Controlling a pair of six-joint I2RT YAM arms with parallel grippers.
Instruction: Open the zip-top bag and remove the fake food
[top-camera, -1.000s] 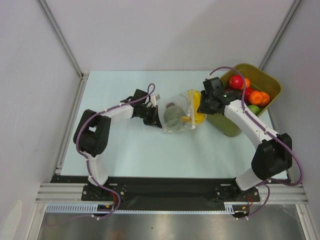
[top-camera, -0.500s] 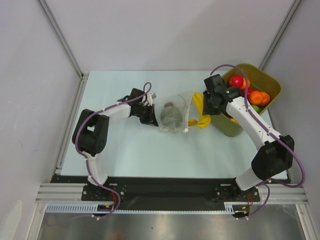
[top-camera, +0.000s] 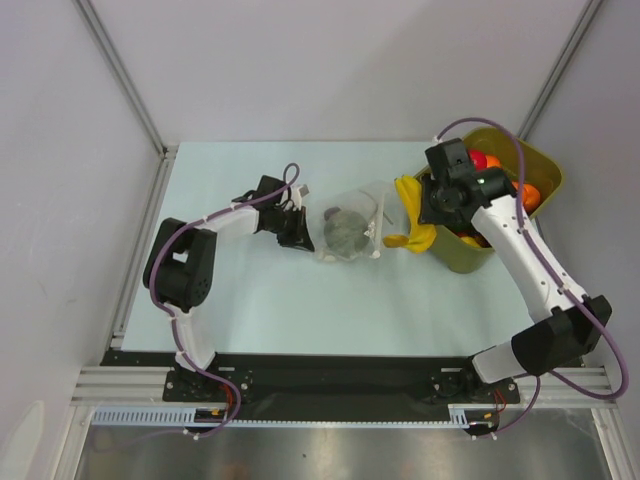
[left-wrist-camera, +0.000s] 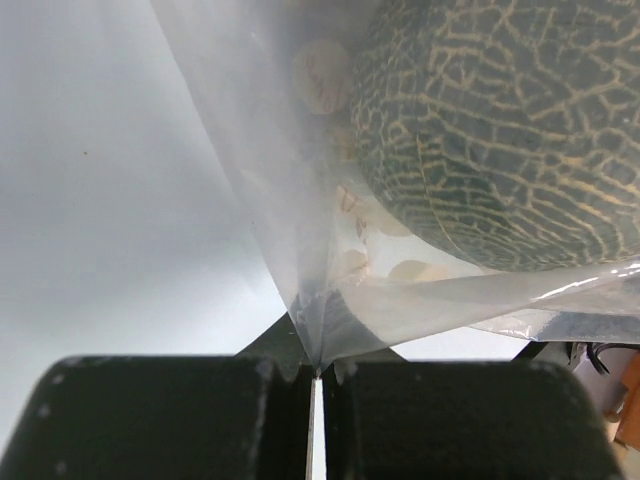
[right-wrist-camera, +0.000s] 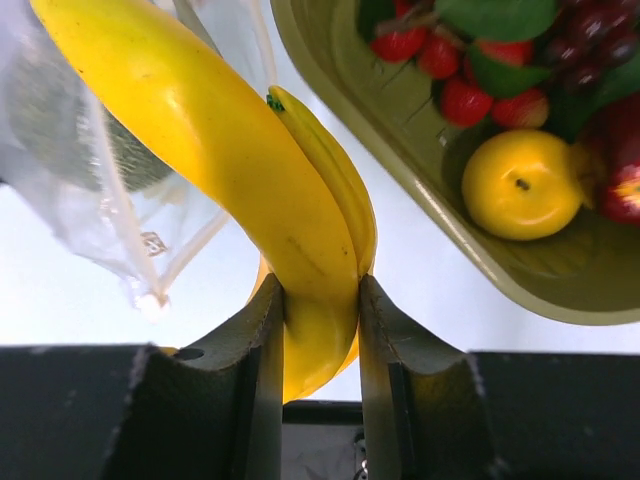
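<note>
Left gripper (left-wrist-camera: 318, 374): we see it pinching the left corner of the zip-top bag (top-camera: 350, 231), mid-table.
Melon (left-wrist-camera: 500, 130): inside the bag.
Right gripper (right-wrist-camera: 318, 330): we see it clamping the banana (right-wrist-camera: 230, 160), between bag and tub (top-camera: 462, 257).

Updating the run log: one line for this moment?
left gripper: shut on zip-top bag corner | right gripper: holding banana beside olive-green tub | melon: in bag

White arms (top-camera: 533, 262), black jaws — purple cables (top-camera: 478, 121)
</note>
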